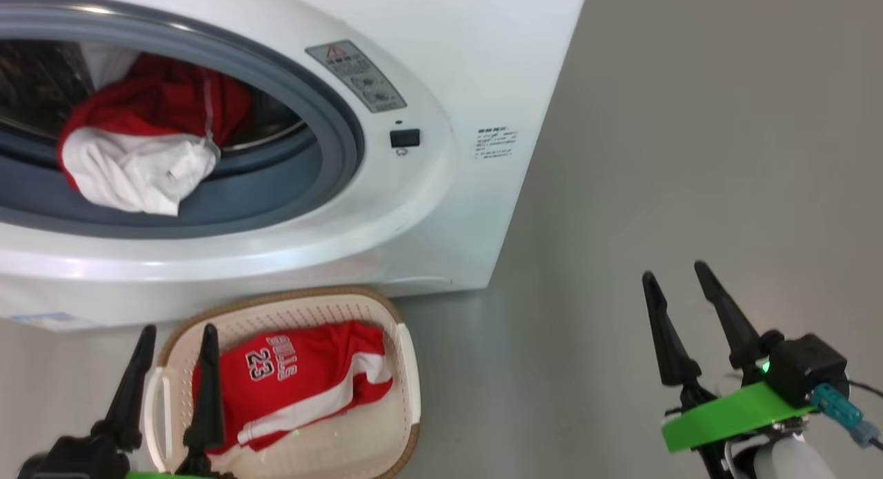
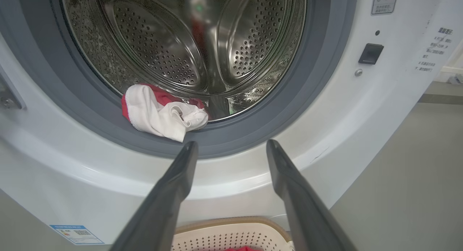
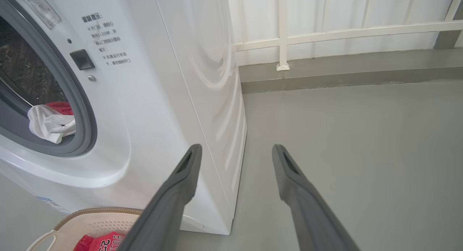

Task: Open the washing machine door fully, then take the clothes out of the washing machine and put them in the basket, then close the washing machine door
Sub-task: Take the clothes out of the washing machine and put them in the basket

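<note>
- Garment [image 1: 138, 154], red and white, lay bunched on the grey rubber ring [image 1: 338, 141]; jersey [image 1: 296, 386] lay in the basket [image 1: 408, 368].
- Left hand [image 1: 179, 327] and right hand [image 1: 674, 270] gaped, empty.
- Soft, light cloth; white overhanging fold suited pinching.

Drum [image 2: 159, 59] perforated shiny steel; basket [image 1: 324, 313] matt cream plastic; clothes [image 1: 138, 168] soft cloth

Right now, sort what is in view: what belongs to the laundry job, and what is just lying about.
Job:
washing machine
red-and-white garment at the drum's mouth
cream basket
red BULLS 23 garment lying in it
left pincer and right pincer, both open

Just there:
warning label on the machine's front
blue sticker near its base
white railing behind
</note>
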Robot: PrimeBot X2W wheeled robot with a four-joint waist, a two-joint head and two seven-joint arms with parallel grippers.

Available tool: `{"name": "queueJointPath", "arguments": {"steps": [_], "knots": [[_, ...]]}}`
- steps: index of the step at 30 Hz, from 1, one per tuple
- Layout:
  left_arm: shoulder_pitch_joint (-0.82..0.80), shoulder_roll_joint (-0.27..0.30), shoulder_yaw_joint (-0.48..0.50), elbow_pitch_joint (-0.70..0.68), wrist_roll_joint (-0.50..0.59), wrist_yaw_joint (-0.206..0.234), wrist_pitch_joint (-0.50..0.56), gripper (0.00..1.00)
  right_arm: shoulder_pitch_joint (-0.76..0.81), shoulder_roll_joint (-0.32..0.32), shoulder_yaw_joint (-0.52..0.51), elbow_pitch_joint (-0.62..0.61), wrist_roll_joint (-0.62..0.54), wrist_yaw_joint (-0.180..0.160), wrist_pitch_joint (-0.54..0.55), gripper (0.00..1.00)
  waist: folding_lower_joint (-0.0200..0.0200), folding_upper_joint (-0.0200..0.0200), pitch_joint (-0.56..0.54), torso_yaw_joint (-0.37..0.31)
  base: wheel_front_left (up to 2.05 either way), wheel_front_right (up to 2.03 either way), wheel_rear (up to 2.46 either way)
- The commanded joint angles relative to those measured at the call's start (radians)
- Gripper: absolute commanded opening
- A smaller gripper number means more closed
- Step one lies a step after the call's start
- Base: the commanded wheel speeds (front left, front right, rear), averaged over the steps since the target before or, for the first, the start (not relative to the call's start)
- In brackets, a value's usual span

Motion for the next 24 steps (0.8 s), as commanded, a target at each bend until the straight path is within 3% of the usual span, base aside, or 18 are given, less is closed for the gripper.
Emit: {"name": "queueJointPath", "arguments": {"steps": [1,24], "knots": [[0.016,0.013,0.037,-0.018,0.013,0.001,-0.005,1.0,0.019,-0.003,0.016,-0.018,-0.009,0.007,-0.006,1.0,0.0,0.0,-0.042,-0.008,0.0,0.0,0.0],[0.231,0.005,0.097,-0.048,0.014,0.001,-0.005,1.0,0.218,-0.003,-0.017,-0.015,-0.031,0.007,-0.006,1.0,0.0,0.0,-0.239,-0.037,0.0,0.0,0.0]]}}
